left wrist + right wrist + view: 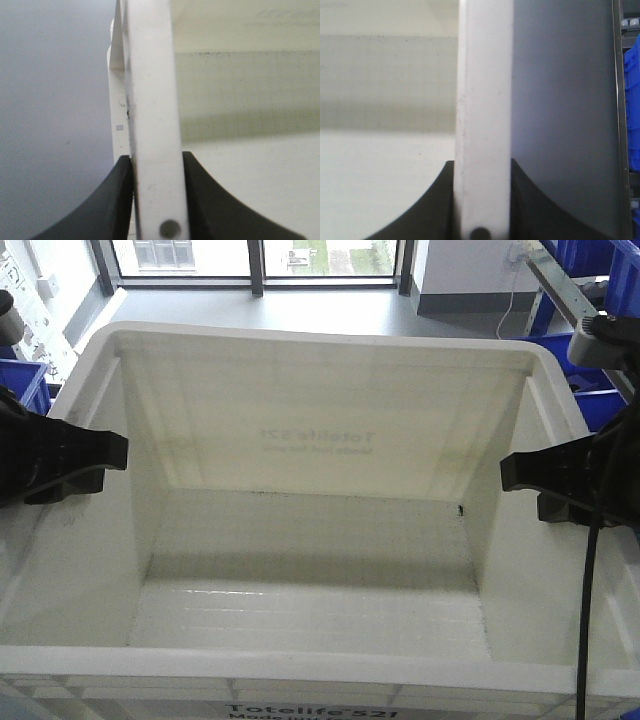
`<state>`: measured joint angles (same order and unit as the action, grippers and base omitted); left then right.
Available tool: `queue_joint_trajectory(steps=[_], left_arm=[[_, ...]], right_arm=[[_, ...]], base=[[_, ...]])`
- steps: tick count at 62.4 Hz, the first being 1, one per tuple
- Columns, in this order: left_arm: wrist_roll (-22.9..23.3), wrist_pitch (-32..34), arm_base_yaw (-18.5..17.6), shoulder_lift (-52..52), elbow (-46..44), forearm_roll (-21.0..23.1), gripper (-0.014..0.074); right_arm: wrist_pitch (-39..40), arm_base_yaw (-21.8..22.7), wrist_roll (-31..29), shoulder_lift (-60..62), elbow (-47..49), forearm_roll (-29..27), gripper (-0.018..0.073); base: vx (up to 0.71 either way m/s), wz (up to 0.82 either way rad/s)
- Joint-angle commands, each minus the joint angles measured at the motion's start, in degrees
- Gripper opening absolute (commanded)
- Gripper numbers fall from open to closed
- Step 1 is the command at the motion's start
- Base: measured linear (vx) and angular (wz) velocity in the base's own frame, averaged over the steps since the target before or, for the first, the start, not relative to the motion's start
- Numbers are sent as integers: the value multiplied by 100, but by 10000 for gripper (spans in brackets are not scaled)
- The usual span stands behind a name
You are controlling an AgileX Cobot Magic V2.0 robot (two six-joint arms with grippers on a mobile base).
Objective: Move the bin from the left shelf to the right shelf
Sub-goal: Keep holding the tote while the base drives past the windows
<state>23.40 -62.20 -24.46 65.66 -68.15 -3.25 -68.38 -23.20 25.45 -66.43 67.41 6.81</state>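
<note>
The white bin (320,340) fills the front view, empty, with its "Totelife 521" print on the near wall. My left gripper (85,455) is shut on its left rim and my right gripper (560,475) is shut on its right rim. In the left wrist view the black fingers of the left gripper (157,170) press both sides of the thick white rim (150,100). The right wrist view shows the right gripper (482,172) clamped the same way on the rim (485,75). Grey floor lies below the bin's outer walls. A rack with pale rollers (631,22) shows at the far right; I cannot tell whether it is the right shelf.
Dark blue crates stand at the left (25,380) and at the right (590,390), where a slanted metal rack rail (560,285) runs. A blue crate (632,100) sits in the rack beside the right gripper. A window (250,255) and grey floor (300,305) lie ahead.
</note>
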Motion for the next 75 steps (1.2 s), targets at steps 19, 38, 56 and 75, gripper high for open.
queue_joint_trajectory(steps=[19,38,56,75], left_arm=[[-161,222,18,-248,-214,-540,20],[-161,223,18,-248,-214,-540,20],[-161,223,18,-248,-214,-540,20],[-161,223,18,-248,-214,-540,20]], right_arm=[[122,113,74,168,201,1070,-1],[123,113,74,168,201,1070,-1],[123,113,74,168,201,1070,-1],[56,113,67,168,201,1070,-1]], base=[[30,-1],[29,-7],[27,-12],[27,-13]])
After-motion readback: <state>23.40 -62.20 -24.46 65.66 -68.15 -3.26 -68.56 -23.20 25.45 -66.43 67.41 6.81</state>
